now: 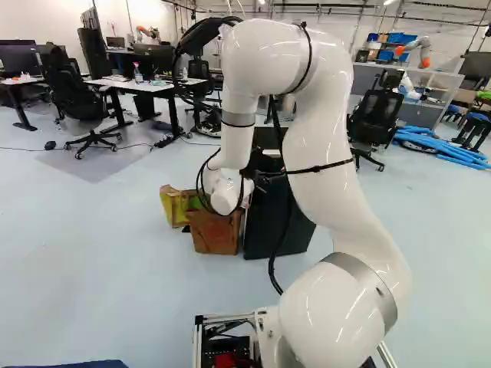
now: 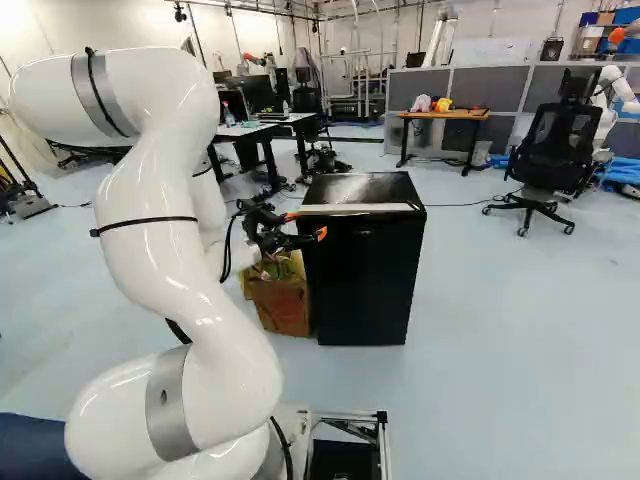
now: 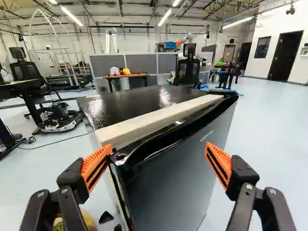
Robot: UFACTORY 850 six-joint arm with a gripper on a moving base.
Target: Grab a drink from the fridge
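Fridge point(image 2: 365, 285) at twelve o'clock, gripper point(image 2: 305, 226) spread wide at its top corner

Gray partitions point(image 2: 500, 88) line the far side of a pale-floored workroom at one o'clock in the right base view. Nearer, a white arm point(image 1: 334, 153) rises from its base, curves over and reaches down toward the black fridge, which stands upright on the floor point(image 2: 510, 330) straight ahead.

A white-topped desk point(image 1: 134, 86) stands farther back at eleven o'clock in the left base view, and a wood-topped desk point(image 2: 440, 116) bearing small items is at one o'clock in the right base view. At two o'clock in that same view is a black office chair point(image 2: 555, 150), with another robot point(image 2: 625, 100) just beyond it.

A front door point(image 3: 178, 178) faces the arm, and a pale strip point(image 3: 159, 119) runs along the fridge's glossy top, just behind the door's upper edge. A brown bag point(image 1: 215, 232) sits on the floor at nine o'clock from the fridge in the left base view, a yellow-green bag point(image 1: 175, 205) just behind it.

In the wrist view, the gripper's orange pads point(image 3: 98, 163) stand well apart, nothing clamped, the fridge at twelve o'clock. One fingertip lines up with the door's top corner; whether they touch cannot be told.
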